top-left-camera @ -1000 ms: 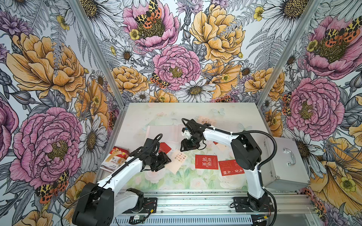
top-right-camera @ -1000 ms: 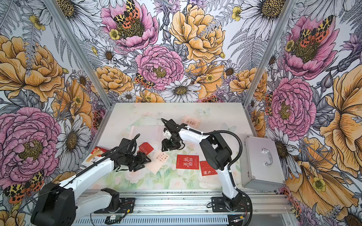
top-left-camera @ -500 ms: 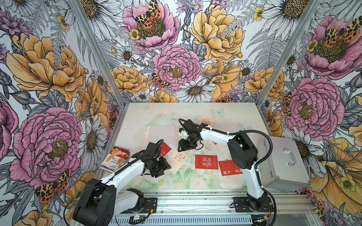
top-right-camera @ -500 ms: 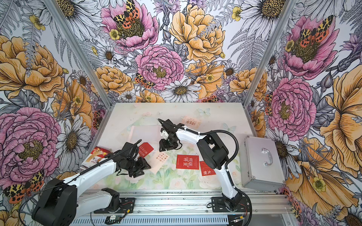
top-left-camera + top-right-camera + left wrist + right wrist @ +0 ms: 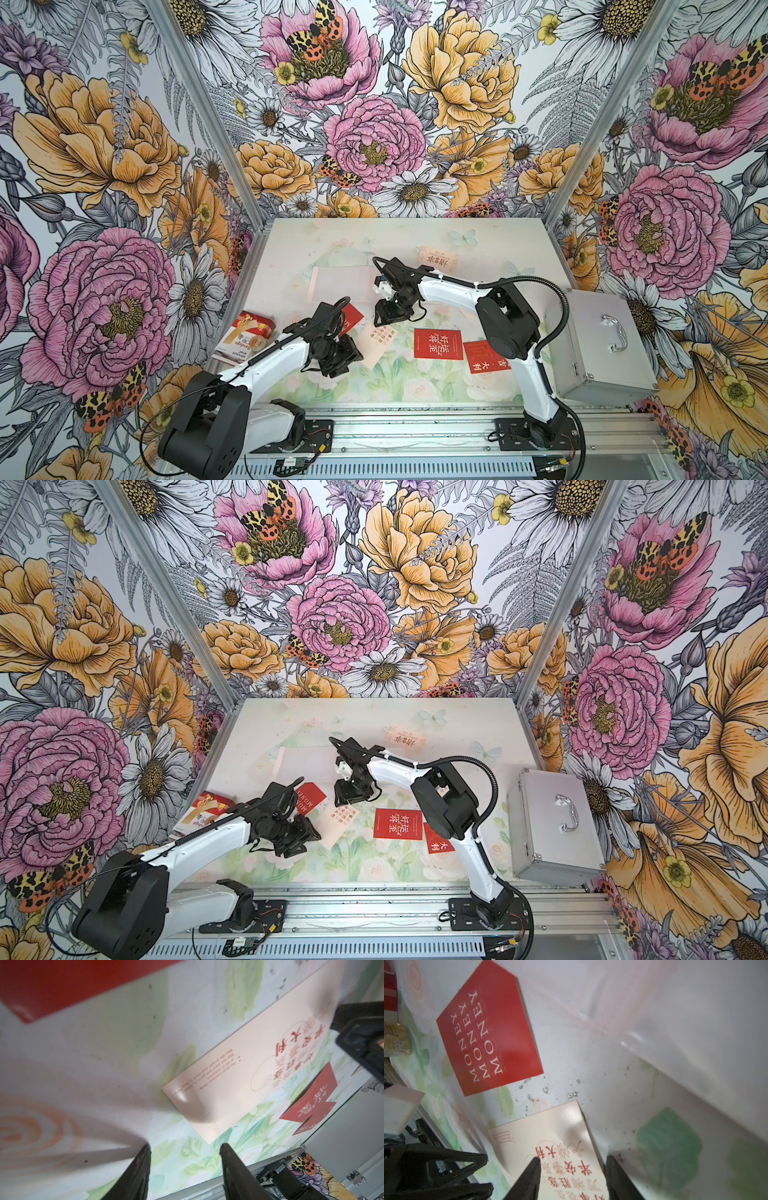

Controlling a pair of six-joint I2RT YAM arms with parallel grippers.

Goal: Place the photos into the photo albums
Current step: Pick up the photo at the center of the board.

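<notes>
Cream rectangular paper card (image 5: 377, 343) lies flat near the thin pale pink album (image 5: 338, 282); with left claw (image 5: 185, 1147) and right claw (image 5: 572, 1159) both part-open and empty at the card's ends, straddle one edge squarely before closing.

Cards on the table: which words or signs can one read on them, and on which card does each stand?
"MONEY MONEY MONEY": tilted red card.
"大利", in red: cream card; its small English lines are blurred.
"大利", in white: red card beside the right arm.
Square red card: white Chinese characters, too small to read surely.
Far cream card: red signs, unreadable.
</notes>
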